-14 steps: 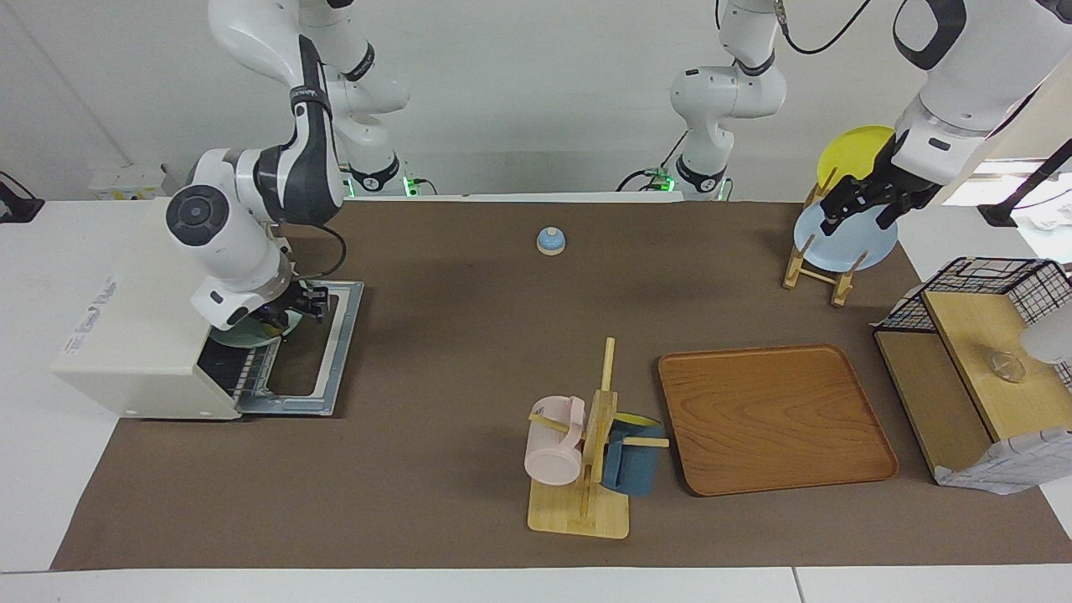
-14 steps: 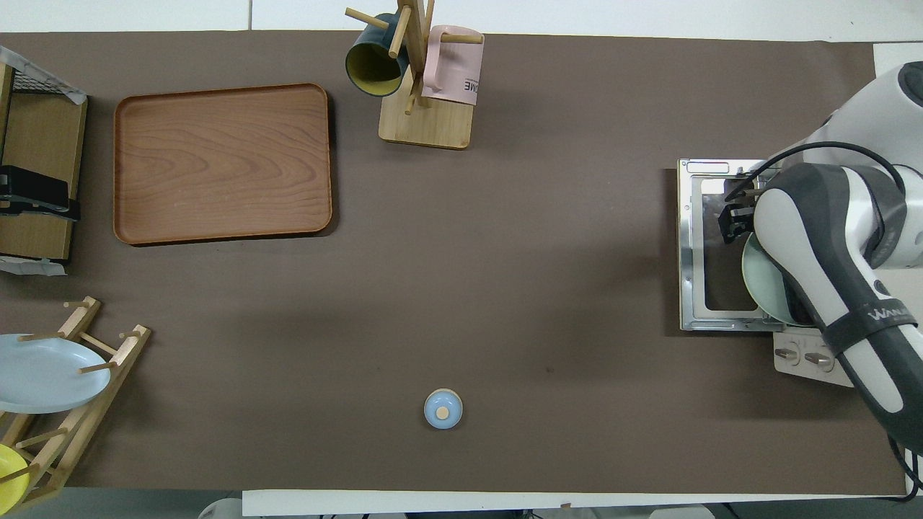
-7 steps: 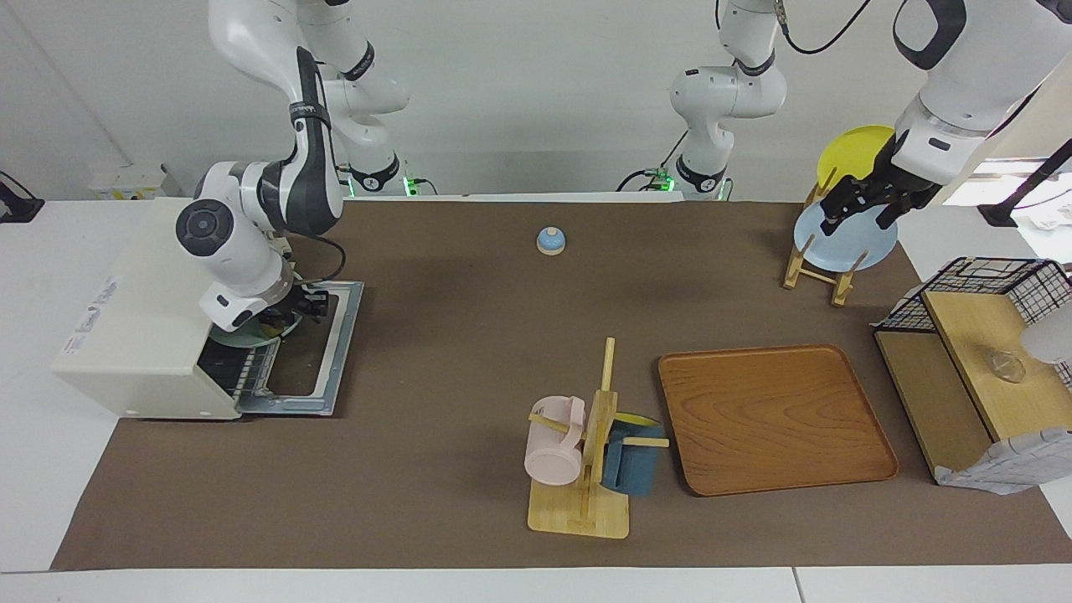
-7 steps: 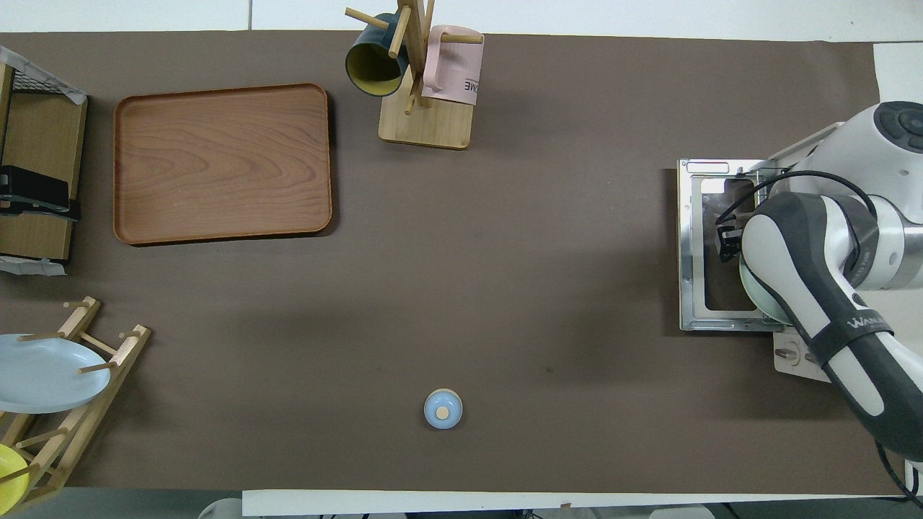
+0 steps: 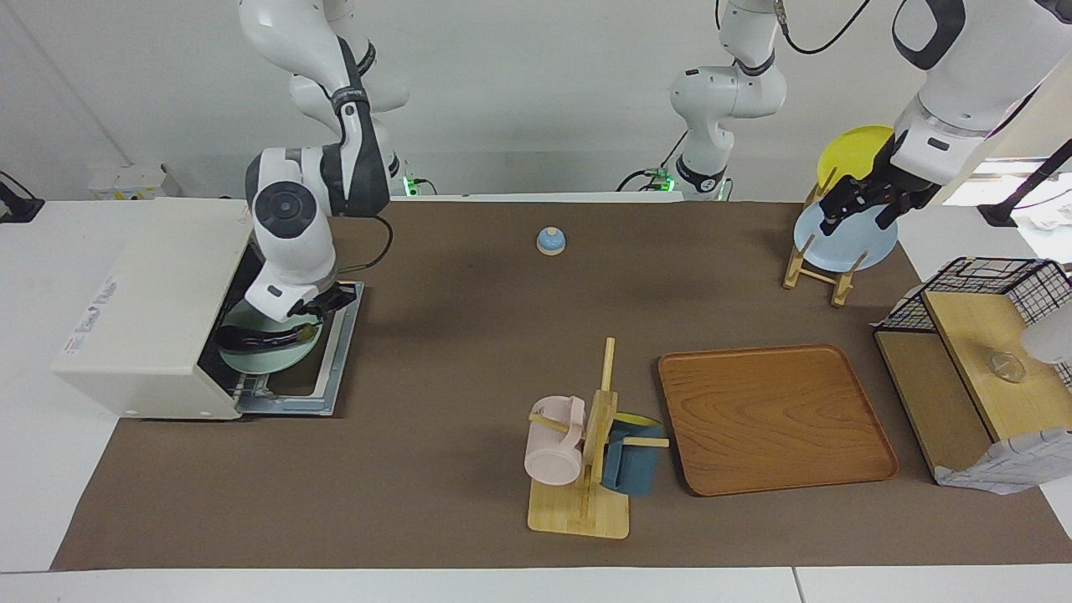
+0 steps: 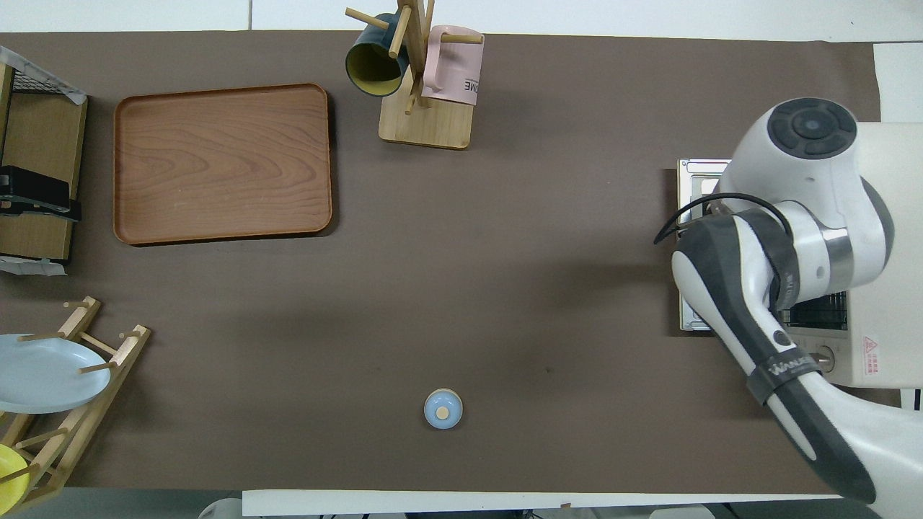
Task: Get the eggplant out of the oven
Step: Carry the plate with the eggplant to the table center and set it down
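At the oven's [image 5: 159, 310] open mouth, toward the right arm's end of the table, I am holding my right gripper [image 5: 311, 306] over the lowered door. I cannot tell how far its fingers are spread, or whether they are gripping the pale green plate [image 5: 264, 350]. From that gripper the eggplant [image 5: 264, 337] is lying toward eight o'clock in the facing view, on the plate, partway out of the oven, its long axis running nine to three. It looks slim, glossy, near black, with a greenish stem tip at the gripper's end. My right arm is much the nearer. My left gripper [image 5: 854, 203] is waiting beside the plate rack [image 5: 816, 266].
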`<state>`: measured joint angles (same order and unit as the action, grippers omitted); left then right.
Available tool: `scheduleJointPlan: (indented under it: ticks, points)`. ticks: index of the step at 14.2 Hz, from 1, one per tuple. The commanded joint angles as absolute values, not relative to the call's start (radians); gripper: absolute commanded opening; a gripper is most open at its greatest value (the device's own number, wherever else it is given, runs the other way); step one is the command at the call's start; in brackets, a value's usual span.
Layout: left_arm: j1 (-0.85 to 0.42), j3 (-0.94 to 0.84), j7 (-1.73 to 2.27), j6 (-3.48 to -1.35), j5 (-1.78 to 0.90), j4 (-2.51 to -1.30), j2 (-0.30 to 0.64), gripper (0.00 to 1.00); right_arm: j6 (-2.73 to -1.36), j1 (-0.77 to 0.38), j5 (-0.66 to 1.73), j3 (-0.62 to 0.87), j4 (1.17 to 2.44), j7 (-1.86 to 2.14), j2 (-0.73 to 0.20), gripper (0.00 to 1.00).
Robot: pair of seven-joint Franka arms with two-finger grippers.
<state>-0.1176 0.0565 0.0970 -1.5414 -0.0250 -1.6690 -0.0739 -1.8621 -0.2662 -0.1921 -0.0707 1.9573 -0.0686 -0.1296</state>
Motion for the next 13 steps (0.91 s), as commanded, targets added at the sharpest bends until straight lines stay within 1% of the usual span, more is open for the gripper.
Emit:
scheduleJointPlan:
  ticks: [1, 2, 4, 5, 6, 7, 8, 9, 10, 12, 13]
  points:
    - [-0.082, 0.057, 0.094, -1.497, -0.011, -1.687, -0.095, 1.00, -1.767, -0.430, -0.087, -0.067, 1.769, -0.307, -0.245, 0.00]
    - [-0.048, 0.055, 0.095, -1.482, -0.011, -1.687, -0.095, 1.00, -1.737, -0.502, -0.062, -0.066, 1.656, -0.425, -0.329, 0.00]
    - [0.001, 0.055, 0.098, -1.494, -0.011, -1.687, -0.095, 1.00, -1.624, -0.628, -0.045, -0.066, 1.391, -0.622, -0.528, 0.00]
    - [0.012, 0.055, 0.101, -1.496, -0.011, -1.689, -0.095, 1.00, -1.597, -0.674, -0.020, -0.052, 1.268, -0.702, -0.619, 0.00]
    - [0.020, 0.057, 0.115, -1.497, -0.009, -1.707, -0.101, 1.00, -1.601, -0.699, 0.009, -0.035, 1.177, -0.794, -0.694, 0.00]
    - [0.020, 0.055, 0.174, -1.505, -0.006, -1.738, -0.115, 1.00, -1.653, -0.719, 0.012, -0.017, 1.137, -0.883, -0.745, 0.00]
    - [0.009, 0.054, 0.230, -1.535, 0.000, -1.774, -0.133, 1.00, -1.710, -0.741, 0.012, 0.003, 1.135, -0.937, -0.765, 0.00]
    - [0.005, 0.048, 0.257, -1.577, 0.005, -1.834, -0.161, 1.00, -1.753, -0.752, 0.014, 0.006, 1.140, -0.969, -0.779, 0.03]
    - [-0.006, 0.043, 0.261, -1.619, 0.005, -1.906, -0.201, 1.00, -1.781, -0.765, 0.014, 0.006, 1.140, -0.995, -0.791, 0.08]
    - [-0.020, 0.037, 0.264, -1.693, 0.005, -2.017, -0.253, 1.00, -1.783, -0.758, 0.011, 0.006, 1.128, -0.994, -0.792, 0.37]
    - [-0.049, 0.034, 0.267, -1.731, 0.005, -2.064, -0.258, 1.00, -1.766, -0.740, 0.005, 0.005, 1.123, -0.962, -0.776, 0.41]
